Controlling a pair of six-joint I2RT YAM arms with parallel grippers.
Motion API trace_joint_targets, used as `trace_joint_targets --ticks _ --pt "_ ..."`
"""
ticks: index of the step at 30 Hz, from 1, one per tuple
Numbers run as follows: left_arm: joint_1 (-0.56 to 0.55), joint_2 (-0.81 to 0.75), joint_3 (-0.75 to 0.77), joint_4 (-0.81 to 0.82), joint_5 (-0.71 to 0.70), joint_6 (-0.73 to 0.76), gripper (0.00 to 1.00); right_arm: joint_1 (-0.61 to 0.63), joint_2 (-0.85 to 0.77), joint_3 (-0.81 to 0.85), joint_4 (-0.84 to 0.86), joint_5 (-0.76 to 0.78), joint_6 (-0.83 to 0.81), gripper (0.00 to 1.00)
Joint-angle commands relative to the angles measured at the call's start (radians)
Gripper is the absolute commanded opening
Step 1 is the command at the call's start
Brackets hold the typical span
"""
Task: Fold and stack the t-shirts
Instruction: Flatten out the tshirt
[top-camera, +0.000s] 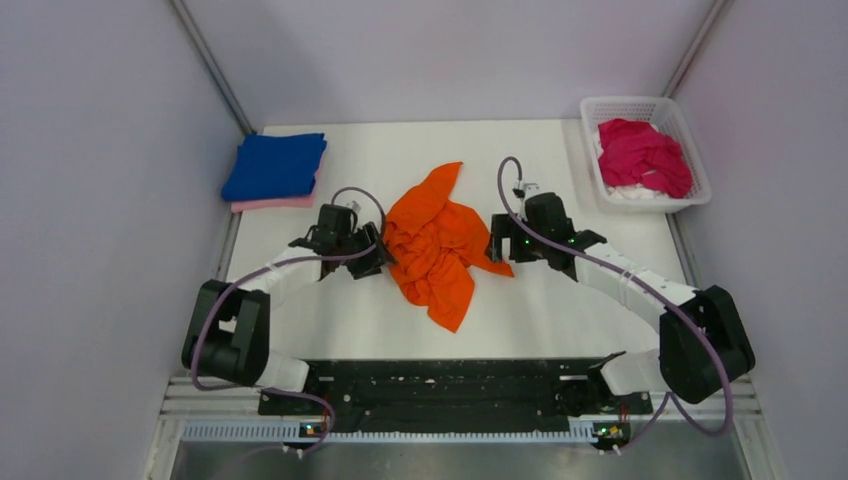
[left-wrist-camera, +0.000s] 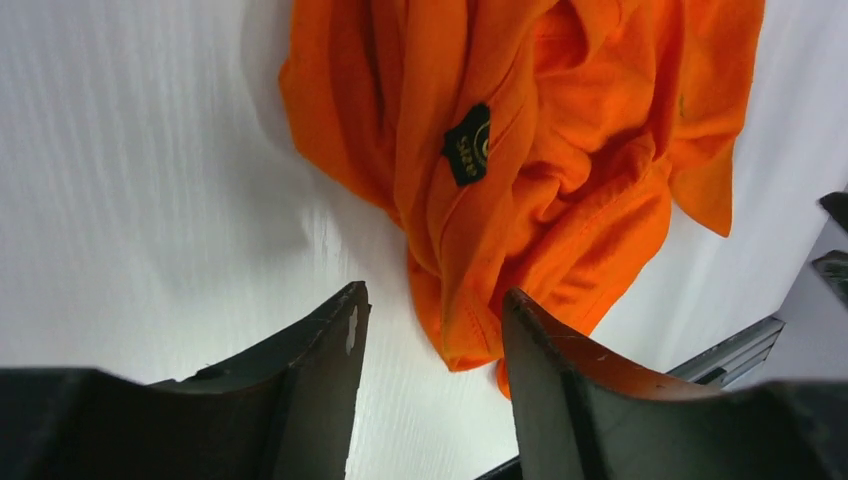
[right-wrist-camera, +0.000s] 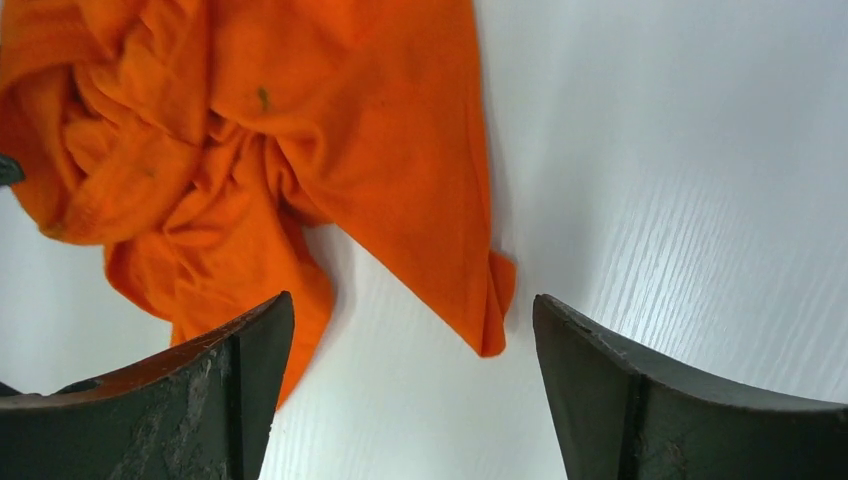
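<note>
Top external: soft, crumpled orange shirt; left claw half-open astride its hem, gripping nothing; right claw just beside it, wide, empty.

White lattice basket at far right corner, white table.

The orange t-shirt is soft matt cloth, heavily creased, with a small black woven label. The table is white, smooth and faintly grained. The basket is white plastic lattice. The fingers of the right gripper look dark, matt and scuffed.
</note>
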Motion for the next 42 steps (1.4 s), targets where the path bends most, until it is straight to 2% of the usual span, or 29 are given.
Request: trace_joint_targets --ticks 1,5,7,8,11,16,19,24,29,35,42 --pt "-0.009 0.067 0.07 0.11 0.069 0.002 0.52 0.006 0.03 -0.072 0.022 -0.031 0.07 0.86" --pt "-0.018 0.119 0.091 0.135 0.088 -0.002 0.32 0.013 0.078 -0.112 0.055 -0.034 0.086 0.82" --pt "-0.018 0.136 0.103 0.134 0.092 0.001 0.16 0.027 0.11 -0.118 0.081 -0.023 0.09 0.8" --pt "-0.018 0.138 0.107 0.133 0.093 0.003 0.02 0.038 0.125 -0.123 0.099 0.001 0.095 0.78" --pt "-0.019 0.097 0.104 0.126 0.086 0.015 0.0 0.078 0.172 -0.129 0.168 0.054 0.083 0.69" --pt "-0.019 -0.044 0.081 0.104 0.028 0.042 0.0 0.111 0.253 -0.12 0.292 0.049 0.105 0.35" --pt "-0.018 -0.115 0.093 0.055 -0.032 0.049 0.0 0.112 0.259 -0.091 0.293 0.108 0.12 0.0" --pt "-0.017 -0.302 0.136 0.011 -0.188 0.06 0.0 0.11 0.049 -0.071 0.271 0.286 0.103 0.0" --pt "-0.014 -0.509 0.219 0.009 -0.388 0.086 0.0 0.078 -0.208 0.047 0.115 0.369 0.017 0.0" --pt "-0.015 -0.634 0.422 -0.035 -0.545 0.16 0.0 0.061 -0.471 0.205 0.059 0.324 -0.041 0.0" --pt "-0.015 -0.7 0.635 -0.056 -0.611 0.232 0.0 0.061 -0.616 0.49 -0.04 0.308 -0.13 0.0"
